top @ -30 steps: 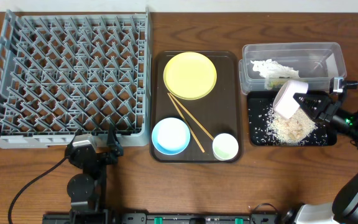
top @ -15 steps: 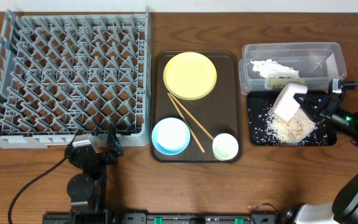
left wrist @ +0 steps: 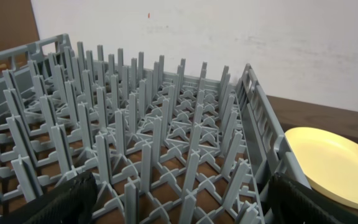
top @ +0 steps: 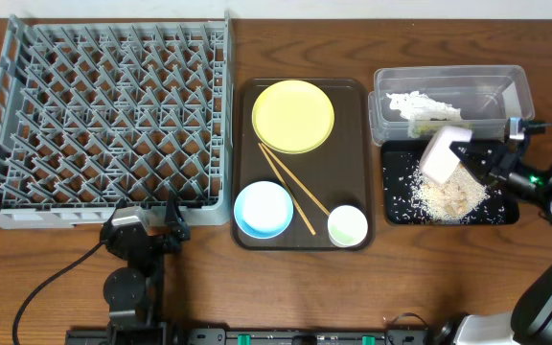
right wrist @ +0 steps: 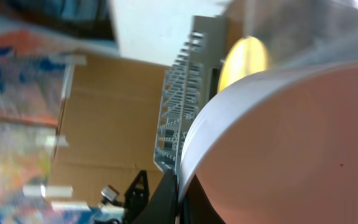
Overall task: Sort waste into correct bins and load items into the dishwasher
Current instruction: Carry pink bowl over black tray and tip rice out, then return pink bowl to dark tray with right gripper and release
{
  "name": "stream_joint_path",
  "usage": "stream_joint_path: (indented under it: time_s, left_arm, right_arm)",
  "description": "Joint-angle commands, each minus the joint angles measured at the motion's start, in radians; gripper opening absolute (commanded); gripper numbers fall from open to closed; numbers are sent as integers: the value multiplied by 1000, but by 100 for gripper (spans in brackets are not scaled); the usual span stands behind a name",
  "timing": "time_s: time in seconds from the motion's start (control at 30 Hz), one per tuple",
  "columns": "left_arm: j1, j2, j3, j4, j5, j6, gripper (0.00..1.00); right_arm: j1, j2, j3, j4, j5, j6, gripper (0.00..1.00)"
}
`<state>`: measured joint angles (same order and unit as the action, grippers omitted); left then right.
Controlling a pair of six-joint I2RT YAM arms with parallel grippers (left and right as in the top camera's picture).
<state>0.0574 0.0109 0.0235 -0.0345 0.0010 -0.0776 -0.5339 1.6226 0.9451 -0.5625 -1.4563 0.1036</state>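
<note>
Pinching white cup (top: 442, 153) rim, right gripper (top: 465, 154) stays over black tray (top: 399, 165), barely shifted; left gripper (top: 153, 223) spread, unmoved.

Overhead looks straight down on the whole worktop (top: 209, 278). Left wrist sits low, facing across the dish rack (left wrist: 142, 143) toward the wall (left wrist: 260, 37). Right wrist, rolled sideways, crowds a white bowl (right wrist: 278, 143). All share the dish rack and yellow plate (top: 293, 116).
</note>
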Motion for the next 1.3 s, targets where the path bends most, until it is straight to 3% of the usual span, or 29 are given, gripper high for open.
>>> stream_joint_path:
  time_s: [0.0,0.1,0.17,0.23,0.5,0.7,0.93,1.27]
  left_arm:
    - [4,-5,-19,-38,-9,6,89]
    - [4,-5,-19,-38,-9,6,89]
    - [4,-5,-19,-38,-9,6,89]
    - [4,-5,-19,-38,-9,6,89]
    - [4,-5,-19,-38,-9,6,89]
    - [4,-5,-19,-38,-9,6,89]
    - [4,-5,-19,-38,-9,6,89]
    - [4,-5,-19,-38,-9,6,89]
  right_arm:
    - [60,-61,0,41,-104,-99,1]
    - [100,-100,0,103,-102,-111,1]
    - [107,-114,0,138,-47,-33,1]
    - [107,-119,0,140,38,24,1]
    - [107,-119,0,141,2,68,1]
    - [161,-158,5,170,135,177,1]
    - [419,-271,147,157,491,213,1]
    - [924,-187,496,-162,1247,73,1]
